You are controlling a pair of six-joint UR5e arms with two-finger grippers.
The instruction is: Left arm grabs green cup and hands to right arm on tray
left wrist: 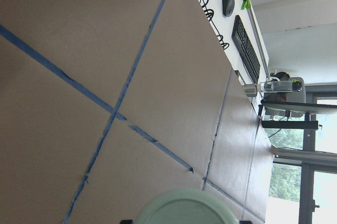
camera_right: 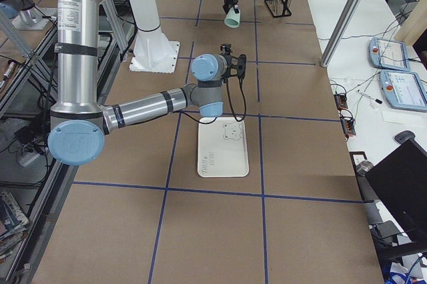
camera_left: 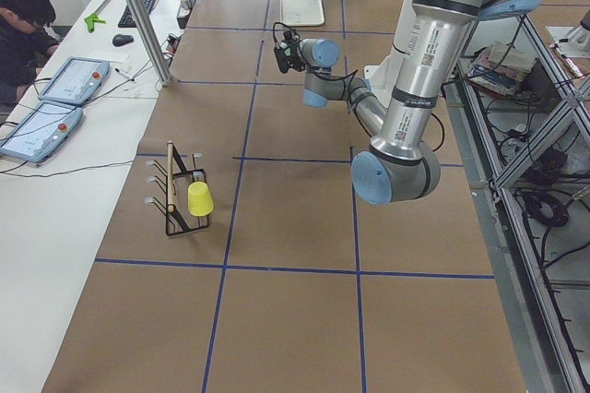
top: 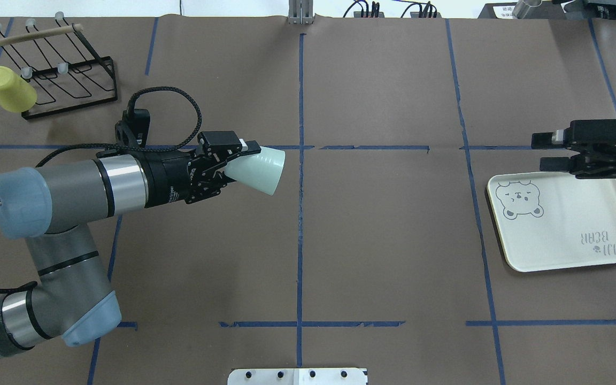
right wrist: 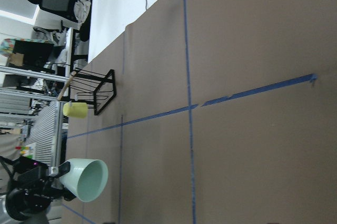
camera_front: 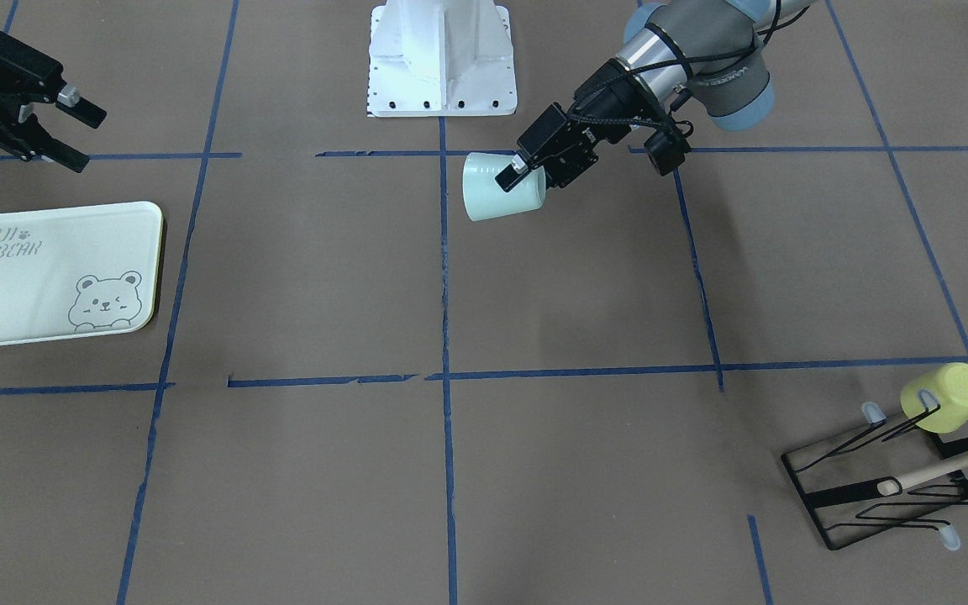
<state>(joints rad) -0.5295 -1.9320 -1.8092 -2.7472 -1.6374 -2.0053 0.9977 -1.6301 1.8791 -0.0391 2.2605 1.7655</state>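
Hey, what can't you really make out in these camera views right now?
- Left wrist view: the green cup is cut off by the bottom edge; only one end shows.
- Exterior left view: the cup is hidden behind the left gripper.
- Front view: the tray and the right gripper body are clipped by the left edge, and the rack by the right edge.

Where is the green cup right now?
Overhead view, left of centre: the green cup is held tilted above the table in the left gripper, just left of the middle tape line.
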